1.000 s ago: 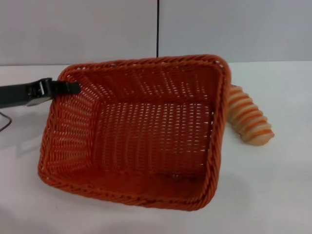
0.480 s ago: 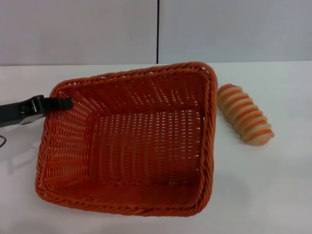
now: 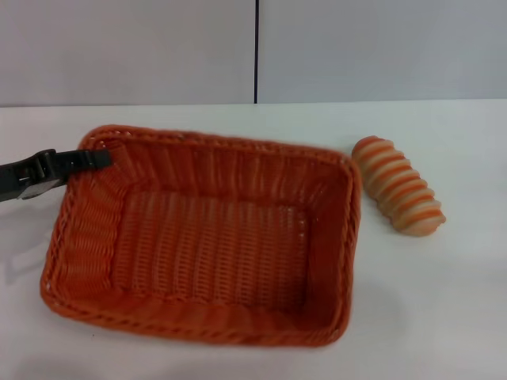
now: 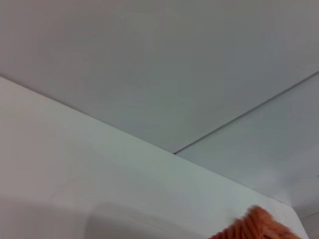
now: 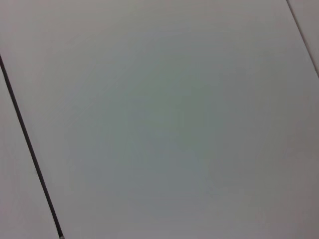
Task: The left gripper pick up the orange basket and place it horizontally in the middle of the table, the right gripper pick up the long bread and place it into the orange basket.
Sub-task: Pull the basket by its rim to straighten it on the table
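Left gripper (image 3: 101, 158) clenched on the orange basket's (image 3: 202, 237) rim; long bread (image 3: 398, 185) lies beside the basket's right side, on the tabletop (image 3: 444, 301).

A plain pale grey wall of flat panels (image 3: 127, 47) filled the upper part of the head view, running across the whole width of the frame. A thin dark vertical seam (image 3: 256, 51) divided it just right of the frame's centre, reaching from the top edge down to where the wall ended. In the left wrist view the same grey panelling (image 4: 149, 64) took up the upper area, crossed by a slanted seam line (image 4: 244, 114) at right, and in the right wrist view a dark seam (image 5: 30, 144) slanted down the left side.
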{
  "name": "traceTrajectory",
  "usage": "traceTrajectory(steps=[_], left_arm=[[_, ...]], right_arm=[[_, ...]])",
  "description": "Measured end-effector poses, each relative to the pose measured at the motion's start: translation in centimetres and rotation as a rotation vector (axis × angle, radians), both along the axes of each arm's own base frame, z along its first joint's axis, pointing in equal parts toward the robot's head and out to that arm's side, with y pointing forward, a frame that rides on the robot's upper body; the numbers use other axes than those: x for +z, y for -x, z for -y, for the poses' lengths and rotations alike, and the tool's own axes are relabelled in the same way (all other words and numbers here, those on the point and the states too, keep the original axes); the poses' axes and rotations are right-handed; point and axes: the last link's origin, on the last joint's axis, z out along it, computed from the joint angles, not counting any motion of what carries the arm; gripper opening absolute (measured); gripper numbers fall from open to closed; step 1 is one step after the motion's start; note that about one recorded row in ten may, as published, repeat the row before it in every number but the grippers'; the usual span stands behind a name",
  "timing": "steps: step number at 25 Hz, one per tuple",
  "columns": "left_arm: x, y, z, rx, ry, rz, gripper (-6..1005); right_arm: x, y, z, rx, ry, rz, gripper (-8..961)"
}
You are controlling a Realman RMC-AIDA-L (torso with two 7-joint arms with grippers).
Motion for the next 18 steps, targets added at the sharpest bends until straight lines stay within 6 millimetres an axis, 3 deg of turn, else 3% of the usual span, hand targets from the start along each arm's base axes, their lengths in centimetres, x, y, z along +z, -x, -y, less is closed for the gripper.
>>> traceTrajectory(steps=[4,9,12,18], left_arm=[[-0.02,-0.03,0.08,0.000,0.006,0.003,311],[-0.03,0.03,0.31,0.005,0.016,0.009,522],[0.06,0.07,0.57,0.005,0.030,0.014,575],[0.73,0.44,0.78,0.005,0.027,-0.001,575]], right_arm=[[0.00,0.01,-0.01,0.000,0.000,0.000,634],[0.01,0.15,-0.23,0.006,0.000,0.000,634],[0.24,0.14,-0.32,0.006,-0.002,0.008,634],[0.39,0.13,-0.37,0.007,-0.003,0.014,634]])
